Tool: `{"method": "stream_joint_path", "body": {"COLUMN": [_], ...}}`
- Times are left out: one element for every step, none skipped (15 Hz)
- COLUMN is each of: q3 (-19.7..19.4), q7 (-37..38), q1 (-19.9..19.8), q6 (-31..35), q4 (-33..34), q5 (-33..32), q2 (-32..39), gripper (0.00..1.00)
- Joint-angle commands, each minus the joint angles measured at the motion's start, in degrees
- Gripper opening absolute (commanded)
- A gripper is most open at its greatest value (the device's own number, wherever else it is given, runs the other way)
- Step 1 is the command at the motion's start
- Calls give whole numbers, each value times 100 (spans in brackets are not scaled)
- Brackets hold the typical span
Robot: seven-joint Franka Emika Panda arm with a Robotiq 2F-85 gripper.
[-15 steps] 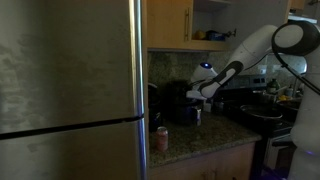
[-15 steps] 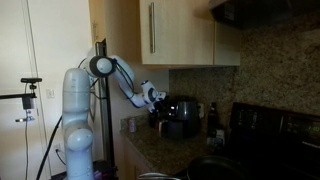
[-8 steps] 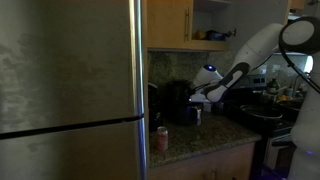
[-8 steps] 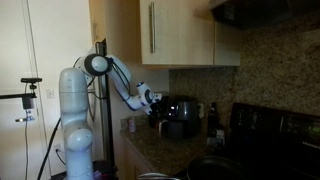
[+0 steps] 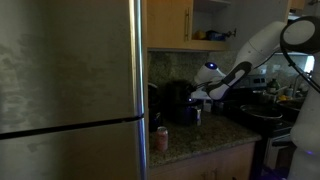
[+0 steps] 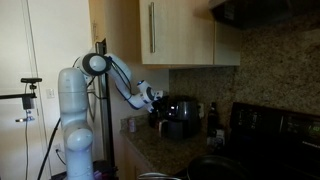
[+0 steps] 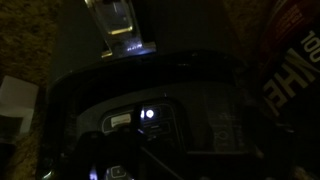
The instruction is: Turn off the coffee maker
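coffee maker [image 5: 178,103] sits on the counter [image 5: 205,140] by the back wall, just past the fridge [image 5: 70,90]. I see the gripper [image 5: 197,97] beside its top. Can't tell finger spread. Wrist view: small lit button [image 7: 150,114] on the machine.

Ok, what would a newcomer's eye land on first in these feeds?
The steel fridge fills half an exterior view. Beside it, the white arm reaches toward the black coffee maker on the counter. In the wrist view, a small light glows amid darkness.
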Motion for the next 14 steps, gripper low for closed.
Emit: {"method": "stream_joint_path", "body": {"q3": [-21, -27, -41, -41, -52, -62, -76, -55, -56, -54, -23, -25, 64, 212], "q7": [254, 334, 424, 459, 545, 590, 680, 717, 798, 862, 870, 895, 660, 335], "q1": [6, 16, 28, 40, 53, 64, 79, 90, 105, 115, 115, 116, 93, 64], "q6": [-77, -124, -192, -218, -264, -273, -267, -299, -320, -331, -364, -311, -312, -446], "q4": [338, 444, 532, 604, 684, 759, 831, 836, 878, 892, 853, 813, 598, 280], "q5": [-199, -231, -291, -296, -342, -364, -429, -430, -487, -532, -489, -535, -282, 158], "q2": [300, 391, 462, 545, 622, 702, 774, 795, 821, 825, 795, 761, 629, 414], "gripper": [100, 100, 100, 100, 100, 100, 100, 100, 100, 100, 100, 100, 100, 100]}}
